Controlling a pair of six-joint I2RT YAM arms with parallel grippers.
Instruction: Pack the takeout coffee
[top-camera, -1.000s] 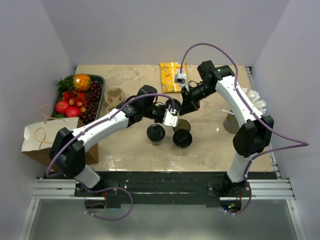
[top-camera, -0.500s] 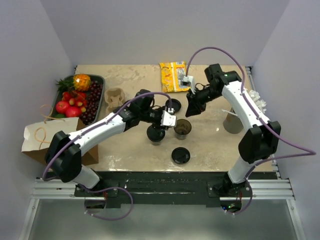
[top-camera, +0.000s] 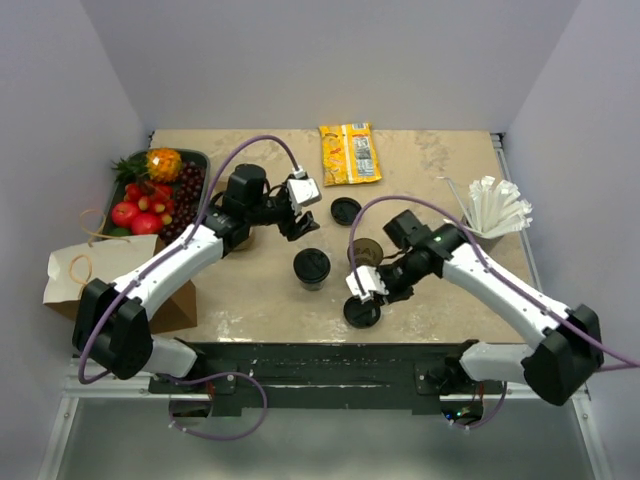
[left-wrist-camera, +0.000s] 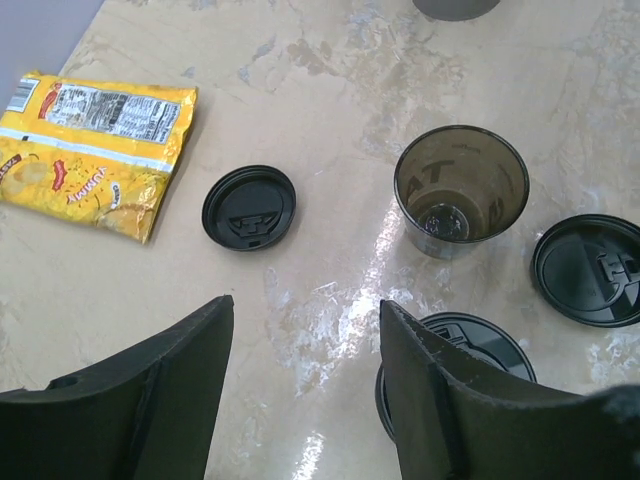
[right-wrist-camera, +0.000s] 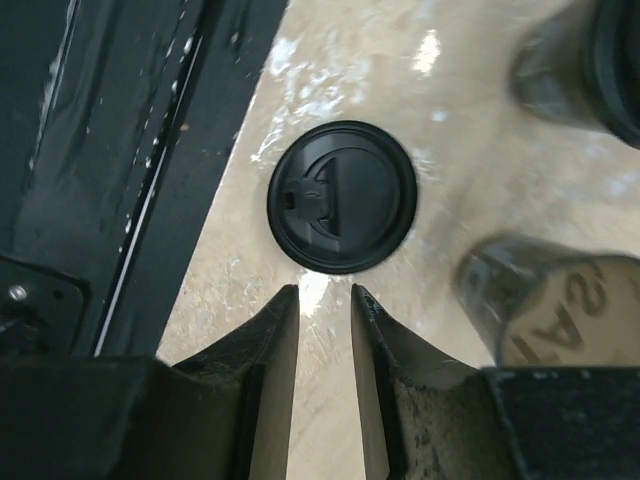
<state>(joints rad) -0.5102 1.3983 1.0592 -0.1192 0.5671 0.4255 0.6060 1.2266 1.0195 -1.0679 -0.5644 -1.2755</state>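
A lidded black cup (top-camera: 311, 267) and an open, lidless cup (top-camera: 366, 253) stand mid-table. One loose black lid (top-camera: 345, 210) lies behind them and another lid (top-camera: 362, 312) lies near the front edge. My right gripper (top-camera: 368, 290) hovers just behind the front lid (right-wrist-camera: 342, 196), its jaws a narrow gap apart and empty (right-wrist-camera: 325, 292). My left gripper (top-camera: 290, 220) is partly open and empty (left-wrist-camera: 305, 305), left of the cups. Its view shows the far lid (left-wrist-camera: 249, 207), the open cup (left-wrist-camera: 461, 190) and the lidded cup (left-wrist-camera: 470, 345). The cardboard cup carrier is hidden under my left arm.
A brown paper bag (top-camera: 75, 275) stands at the left front. A fruit tray (top-camera: 155, 195) sits at the back left, a yellow snack packet (top-camera: 349, 152) at the back middle, and a cup of white straws (top-camera: 495, 205) at the right. The table's front edge (right-wrist-camera: 180, 200) is close to the front lid.
My right arm swung from the far side down to the front, over the loose lid, which shifted toward the front edge. My left arm pulled back left, away from the cups.
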